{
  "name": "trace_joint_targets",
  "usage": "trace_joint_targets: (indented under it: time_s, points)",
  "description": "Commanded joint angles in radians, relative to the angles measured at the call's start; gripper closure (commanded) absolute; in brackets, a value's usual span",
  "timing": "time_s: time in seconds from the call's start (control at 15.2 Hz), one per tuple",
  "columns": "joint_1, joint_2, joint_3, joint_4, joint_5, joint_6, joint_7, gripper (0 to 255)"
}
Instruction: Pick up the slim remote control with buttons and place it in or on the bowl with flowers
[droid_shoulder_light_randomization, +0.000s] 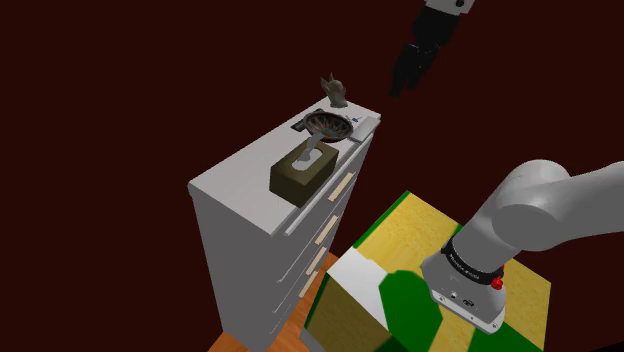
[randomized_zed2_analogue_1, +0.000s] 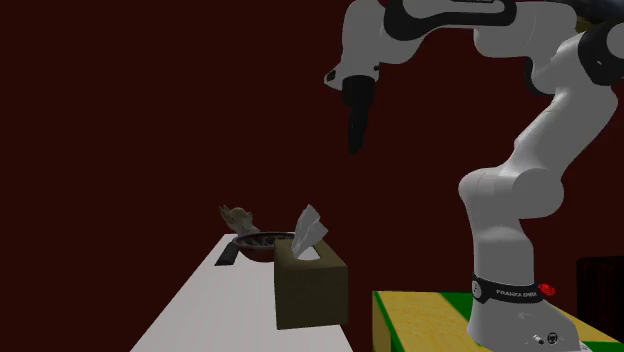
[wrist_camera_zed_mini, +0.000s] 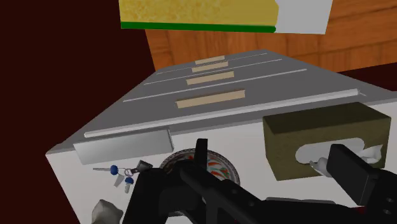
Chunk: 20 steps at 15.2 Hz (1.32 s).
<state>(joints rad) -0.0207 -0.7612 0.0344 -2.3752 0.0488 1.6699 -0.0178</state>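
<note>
Gripper (randomized_zed2_analogue_1: 354, 145), fingers apart and empty, well above the dresser (randomized_zed2_analogue_1: 200, 300): should lower to the remote (randomized_zed2_analogue_1: 228, 255) below it, beside the bowl (randomized_zed2_analogue_1: 258, 250), and close across its narrow sides.

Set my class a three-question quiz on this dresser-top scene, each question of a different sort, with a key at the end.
1. True or false: the gripper is shut on the tissue box.
2. Which lies on the dresser beside the patterned bowl? A) keys B) scissors C) a spoon
3. Fill in: the tags on the keys are ___.
Key: 1 false, the gripper hangs open above the dresser; 2 A; 3 blue.
</note>
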Motion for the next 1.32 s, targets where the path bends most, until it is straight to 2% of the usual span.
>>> trace_joint_targets:
  time_s: [0.0, 0.59, 1.25]
  points:
    - [0.0, 0.0, 0.0, 0.0, 0.0, 0.0, 0.0, 0]
    - [-0.135, 0.275, 0.025, 0.021, -0.012, 0.237, 0.277, 0]
    - [-0.264, 0.571, 0.001, 0.098, -0.051, 0.431, 0.578, 0]
